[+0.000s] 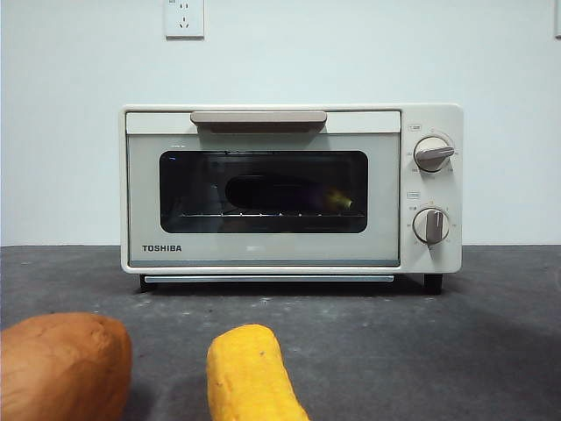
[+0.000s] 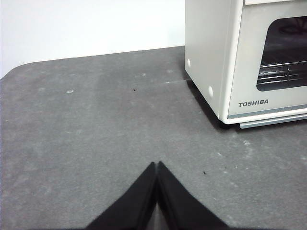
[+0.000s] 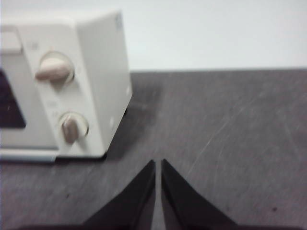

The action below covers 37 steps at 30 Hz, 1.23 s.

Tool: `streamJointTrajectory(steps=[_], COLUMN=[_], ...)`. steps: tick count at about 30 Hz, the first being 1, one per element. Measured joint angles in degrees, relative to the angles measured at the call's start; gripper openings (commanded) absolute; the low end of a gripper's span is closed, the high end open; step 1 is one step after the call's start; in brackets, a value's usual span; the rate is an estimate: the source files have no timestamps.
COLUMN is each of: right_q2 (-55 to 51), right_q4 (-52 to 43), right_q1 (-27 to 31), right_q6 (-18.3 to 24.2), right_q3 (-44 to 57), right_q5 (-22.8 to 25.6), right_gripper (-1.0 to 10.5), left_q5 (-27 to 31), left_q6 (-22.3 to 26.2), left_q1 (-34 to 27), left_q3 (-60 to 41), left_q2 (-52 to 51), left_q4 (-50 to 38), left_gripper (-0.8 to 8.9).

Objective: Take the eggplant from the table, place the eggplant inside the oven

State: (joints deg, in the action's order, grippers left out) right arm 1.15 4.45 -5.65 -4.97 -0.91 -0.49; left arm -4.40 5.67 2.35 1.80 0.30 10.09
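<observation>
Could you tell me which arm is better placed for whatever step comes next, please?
Neither clearly. The eggplant already lies on the rack inside the oven, door closed. The left gripper and right gripper are both shut over bare table, one beside each side of the oven.

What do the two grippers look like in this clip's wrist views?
Both look alike: the left gripper and right gripper each show two plain matte black jaws, broad at the base and tapering to thin pointed tips. No markings, cables or padding show. The front view shows neither arm.
</observation>
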Motion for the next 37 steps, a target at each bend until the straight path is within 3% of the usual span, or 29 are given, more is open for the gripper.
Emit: streamJointTrajectory(steps=[6, 37], right_q2=[-0.7, -0.8], right_q4=[5.1, 4.7], right_q1=[0.0, 0.0], right_q6=[0.1, 0.1], right_q3=[0.0, 0.0], right_q5=[-4.2, -2.5], right_gripper=[0.0, 0.0], left_q5=[0.0, 0.0], left_q6=[0.0, 0.0], left_q1=[0.0, 0.0], left_q3=[0.0, 0.0], left_q2=[0.0, 0.0], left_q4=[0.0, 0.0], left_gripper=[0.08, 0.08])
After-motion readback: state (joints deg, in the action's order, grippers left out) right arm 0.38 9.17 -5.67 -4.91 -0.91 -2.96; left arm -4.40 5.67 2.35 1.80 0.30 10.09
